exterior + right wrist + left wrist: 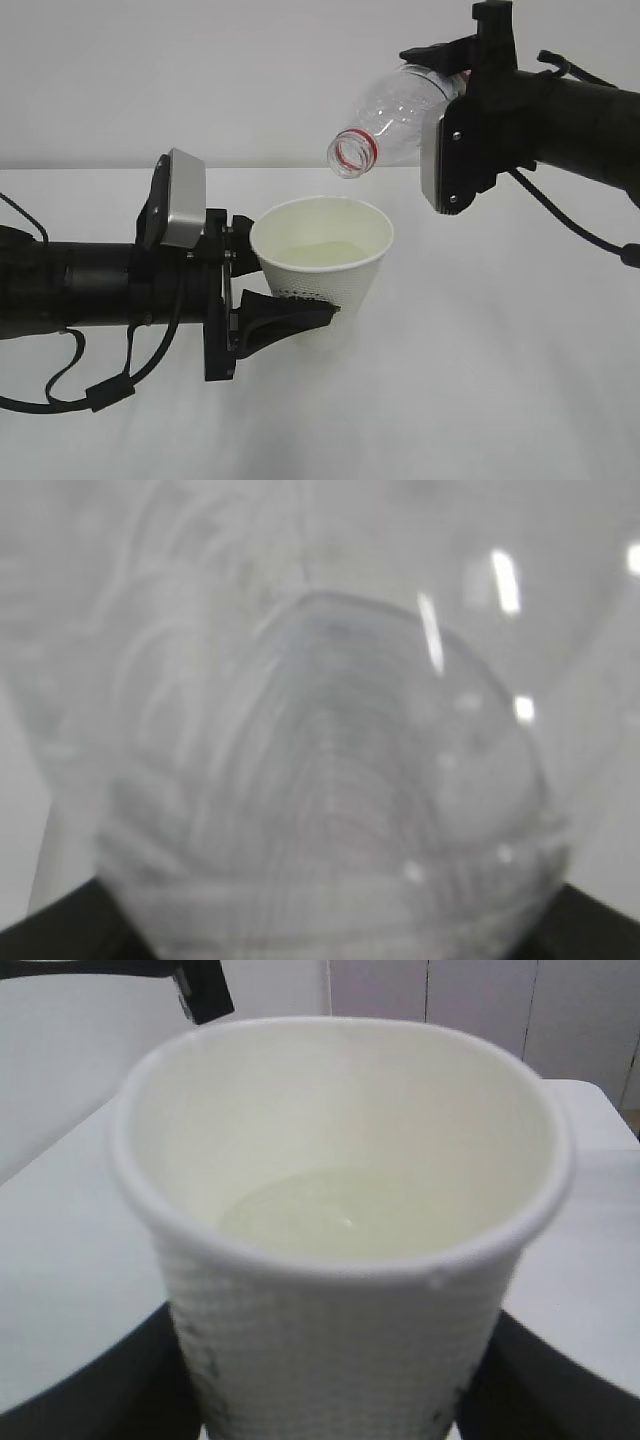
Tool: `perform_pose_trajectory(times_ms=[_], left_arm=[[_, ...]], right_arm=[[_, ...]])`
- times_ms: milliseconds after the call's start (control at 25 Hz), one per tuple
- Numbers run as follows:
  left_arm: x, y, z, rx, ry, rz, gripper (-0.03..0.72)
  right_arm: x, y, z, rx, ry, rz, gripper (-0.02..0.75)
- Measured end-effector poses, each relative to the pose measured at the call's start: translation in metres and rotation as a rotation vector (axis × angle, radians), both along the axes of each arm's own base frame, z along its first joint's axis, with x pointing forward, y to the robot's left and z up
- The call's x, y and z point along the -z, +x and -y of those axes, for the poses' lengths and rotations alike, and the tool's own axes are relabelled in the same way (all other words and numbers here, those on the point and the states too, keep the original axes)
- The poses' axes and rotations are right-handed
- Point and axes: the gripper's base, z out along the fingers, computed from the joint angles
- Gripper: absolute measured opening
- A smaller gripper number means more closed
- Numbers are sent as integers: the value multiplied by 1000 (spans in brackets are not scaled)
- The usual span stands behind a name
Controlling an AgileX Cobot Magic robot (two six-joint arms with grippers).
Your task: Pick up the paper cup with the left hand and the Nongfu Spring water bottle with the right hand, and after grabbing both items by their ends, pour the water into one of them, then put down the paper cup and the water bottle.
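Note:
The paper cup [322, 268] is held upright above the table by my left gripper [290, 285], which is shut on its lower wall from both sides. Black fingers [85, 1400] flank the cup [340, 1340] in the left wrist view. A shallow pool of water [300, 1215] lies in the cup's cream bottom. My right gripper [447, 88] is shut on the base end of the clear Nongfu Spring water bottle [400, 112]. The bottle is tilted, and its red-ringed mouth points down-left just above the cup's far rim. No stream shows. The bottle [330, 780] fills the right wrist view.
The white table [500, 390] spreads under both arms, with a pale wall behind it. A black part of the right arm [200, 985] shows at the top of the left wrist view. White wall panels [480, 1010] stand beyond the table's far edge.

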Motion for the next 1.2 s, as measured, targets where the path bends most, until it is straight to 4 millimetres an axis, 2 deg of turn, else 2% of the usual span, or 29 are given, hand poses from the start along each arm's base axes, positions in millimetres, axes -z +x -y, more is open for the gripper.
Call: perform_pose_trajectory(times_ms=[1200], left_arm=[[0, 0, 0, -5, -3, -1, 489]], right_arm=[[0, 0, 0, 30, 177, -110, 458]])
